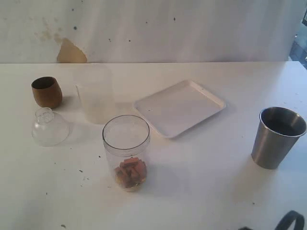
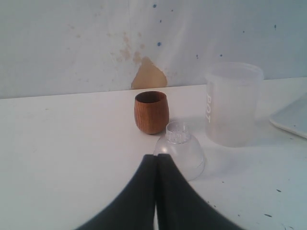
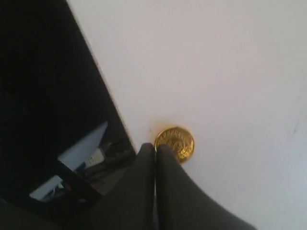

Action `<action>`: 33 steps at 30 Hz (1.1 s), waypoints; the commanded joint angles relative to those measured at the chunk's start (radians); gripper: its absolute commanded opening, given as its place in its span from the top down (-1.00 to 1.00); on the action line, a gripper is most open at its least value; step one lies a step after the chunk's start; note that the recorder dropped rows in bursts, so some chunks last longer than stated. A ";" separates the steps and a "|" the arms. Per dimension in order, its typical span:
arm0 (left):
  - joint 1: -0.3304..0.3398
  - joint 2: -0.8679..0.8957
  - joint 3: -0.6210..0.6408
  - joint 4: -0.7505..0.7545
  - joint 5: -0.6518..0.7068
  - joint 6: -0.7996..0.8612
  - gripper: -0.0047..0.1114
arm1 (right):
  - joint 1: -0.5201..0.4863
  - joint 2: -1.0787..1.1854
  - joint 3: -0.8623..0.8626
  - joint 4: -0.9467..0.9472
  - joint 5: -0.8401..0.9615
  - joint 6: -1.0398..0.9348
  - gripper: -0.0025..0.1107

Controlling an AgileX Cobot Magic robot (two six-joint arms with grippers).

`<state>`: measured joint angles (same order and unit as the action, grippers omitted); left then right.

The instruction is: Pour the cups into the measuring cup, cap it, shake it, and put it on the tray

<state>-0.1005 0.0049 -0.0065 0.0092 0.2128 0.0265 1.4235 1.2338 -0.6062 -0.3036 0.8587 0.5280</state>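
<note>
Wooden cup [image 1: 46,92]: near the table's [image 1: 216,191] far left corner. Small, rounded, matte; probably light, grip round the belly.
Measuring cup [image 1: 126,151]: mid-table, toward the near edge. Clear, stiff, smooth plastic, orange-brown chunks at the bottom; likely slippery, take it mid-wall.
Tray [image 1: 179,108]: centre, flat, white.
Steel tumbler [image 1: 278,137]: right edge, tapered, brushed, slick.
Left gripper [image 2: 156,157], right gripper [image 3: 154,147]: fingers together, empty.

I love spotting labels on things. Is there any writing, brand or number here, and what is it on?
"BOT": white letters running down the side of the frosted cup; any further letters do not show.
Raised marks on the gold disc: too blurred to read.
No writing visible on the wooden cup, steel tumbler, measuring cup or tray.
</note>
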 commanded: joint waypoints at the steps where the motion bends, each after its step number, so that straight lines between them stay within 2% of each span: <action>1: -0.006 -0.005 0.006 -0.009 -0.009 -0.002 0.92 | -0.145 0.007 0.001 -0.055 0.021 0.020 0.96; 2: -0.006 -0.005 0.006 -0.009 -0.009 -0.002 0.92 | -0.195 0.011 0.001 -0.032 0.022 0.003 0.96; 6: -0.006 -0.005 0.006 -0.009 -0.009 -0.002 0.92 | -0.282 0.009 0.006 0.049 -0.035 -0.094 0.96; 10: -0.006 -0.005 0.006 -0.009 -0.009 -0.002 0.92 | -0.321 0.065 0.039 0.081 -0.130 -0.135 0.96; 17: -0.006 -0.005 0.006 -0.009 -0.009 -0.002 0.92 | -0.328 0.188 0.067 0.113 -0.163 -0.159 0.96; 28: -0.006 -0.005 0.006 -0.009 -0.009 -0.002 0.92 | -0.328 0.243 0.119 0.152 -0.347 -0.191 0.96; 33: -0.006 -0.005 0.006 -0.009 -0.009 -0.002 0.92 | -0.328 0.251 0.120 0.220 -0.315 -0.234 0.96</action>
<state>-0.1005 0.0049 -0.0065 0.0092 0.2128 0.0265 1.0997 1.4742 -0.4974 -0.1316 0.5320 0.3327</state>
